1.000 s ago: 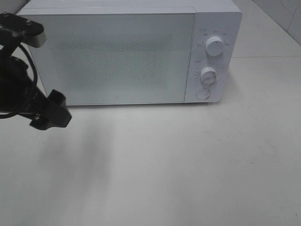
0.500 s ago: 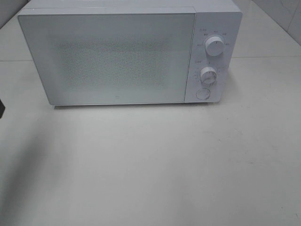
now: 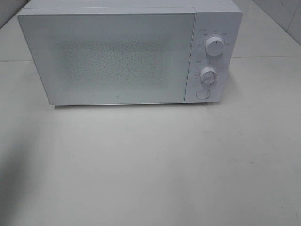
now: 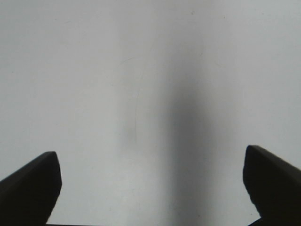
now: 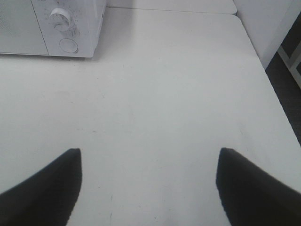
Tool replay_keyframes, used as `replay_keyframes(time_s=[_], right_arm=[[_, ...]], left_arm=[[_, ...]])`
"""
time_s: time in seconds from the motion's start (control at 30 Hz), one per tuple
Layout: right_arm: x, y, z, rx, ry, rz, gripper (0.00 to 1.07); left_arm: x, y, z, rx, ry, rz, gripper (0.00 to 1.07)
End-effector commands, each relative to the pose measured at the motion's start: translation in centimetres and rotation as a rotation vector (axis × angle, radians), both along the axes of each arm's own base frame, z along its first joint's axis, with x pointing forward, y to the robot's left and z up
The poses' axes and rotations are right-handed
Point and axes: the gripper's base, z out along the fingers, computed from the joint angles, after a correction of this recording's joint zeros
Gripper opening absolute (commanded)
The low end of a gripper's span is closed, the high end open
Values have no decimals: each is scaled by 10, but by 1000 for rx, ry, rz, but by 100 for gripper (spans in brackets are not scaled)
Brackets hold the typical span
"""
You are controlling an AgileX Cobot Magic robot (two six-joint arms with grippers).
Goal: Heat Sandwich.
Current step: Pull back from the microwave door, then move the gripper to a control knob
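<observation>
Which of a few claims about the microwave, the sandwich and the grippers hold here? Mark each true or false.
1. The microwave door is shut. True.
2. The sandwich lies in front of the microwave. False: no sandwich shows in any view.
3. The left gripper is open and empty. True.
4. The right gripper grips the lower dial. False: it is open over the table, apart from the microwave.
5. An arm shows in the high view. False: neither arm does.

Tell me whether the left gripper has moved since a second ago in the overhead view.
Yes. The left gripper stood by the left end of the microwave; it has gone leftward, out of that view.
</observation>
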Motion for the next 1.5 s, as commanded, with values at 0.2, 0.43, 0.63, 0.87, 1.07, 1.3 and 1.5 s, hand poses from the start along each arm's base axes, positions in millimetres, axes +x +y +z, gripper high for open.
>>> replay_keyframes(time_s=[0.2,0.43,0.63,0.87,1.07,1.3,1.5], right_arm=[[-4,0,0,2,-34,-5,76],[-4,0,0,2,-34,-5,76],[-4,0,0,2,-34,-5,76],[-4,0,0,2,-34,-5,76],[-4,0,0,2,-34,-5,76],[-4,0,0,2,-33,-5,76],[-4,0,0,2,-33,-5,76]], left_arm=[[-46,5,-3,13,-31,9,100],[-100,8,-14,4,-98,13,100],[-133,10,-21,0,-147,18,100],[-163,12,-25,-9,-297,18,100],[-181,13,-21,-23,-495,15,100],[-187,12,-25,-22,-649,-20,100],[-190,3,-25,-32,-666,-146,100]])
